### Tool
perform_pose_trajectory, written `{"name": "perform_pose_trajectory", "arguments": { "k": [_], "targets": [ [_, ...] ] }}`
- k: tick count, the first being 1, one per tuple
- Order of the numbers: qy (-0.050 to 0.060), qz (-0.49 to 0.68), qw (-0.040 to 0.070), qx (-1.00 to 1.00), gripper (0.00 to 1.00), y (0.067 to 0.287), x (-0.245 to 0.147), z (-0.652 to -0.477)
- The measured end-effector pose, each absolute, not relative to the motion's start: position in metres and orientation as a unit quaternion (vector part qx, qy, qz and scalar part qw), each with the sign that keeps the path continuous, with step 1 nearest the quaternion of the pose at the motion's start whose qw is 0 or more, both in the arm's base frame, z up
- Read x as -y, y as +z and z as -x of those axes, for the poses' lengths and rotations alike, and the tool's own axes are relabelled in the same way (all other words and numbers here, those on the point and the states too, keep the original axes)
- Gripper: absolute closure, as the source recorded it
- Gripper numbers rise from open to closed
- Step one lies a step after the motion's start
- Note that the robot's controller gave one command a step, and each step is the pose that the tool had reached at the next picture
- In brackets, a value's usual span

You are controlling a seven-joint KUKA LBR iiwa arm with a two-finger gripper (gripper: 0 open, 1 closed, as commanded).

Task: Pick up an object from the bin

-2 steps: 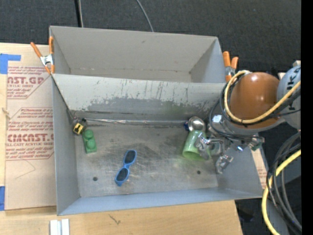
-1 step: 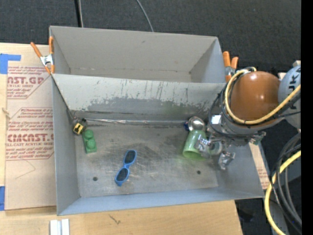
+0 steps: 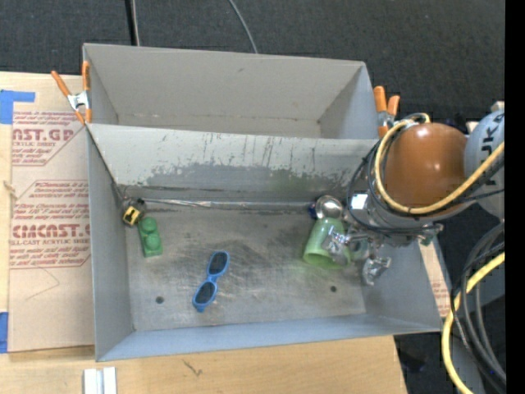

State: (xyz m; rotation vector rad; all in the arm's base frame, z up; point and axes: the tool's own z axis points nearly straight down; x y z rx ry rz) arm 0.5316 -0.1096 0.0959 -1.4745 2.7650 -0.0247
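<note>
My gripper (image 3: pixel 356 251) is down at the right end of the bin, under the arm's orange dome. A light green cup (image 3: pixel 316 245) lies on its side right against the gripper's left side, touching or nearly touching it. Just above the cup, by the back wall, sits a small shiny silver round thing (image 3: pixel 329 206) with a bit of blue beside it. A pair of blue toy sunglasses (image 3: pixel 211 280) lies on the floor near the middle front, well left of the gripper.
A green block (image 3: pixel 151 238) and a small yellow and black thing (image 3: pixel 130 215) sit at the far left by the back wall. The bin's right wall rises close behind the gripper.
</note>
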Motion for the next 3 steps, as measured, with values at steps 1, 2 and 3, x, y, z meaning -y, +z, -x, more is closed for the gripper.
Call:
{"name": "perform_pose_trajectory", "arguments": {
  "k": [1,2,3],
  "targets": [
    [-0.007,0.47,0.003,-0.882,1.0,0.093,0.11,-0.531],
    [-0.003,0.457,0.005,-0.89,1.0,0.318,0.114,-0.525],
    [0.002,0.641,0.0,-0.767,1.0,0.19,0.104,-0.504]
  ]
}}
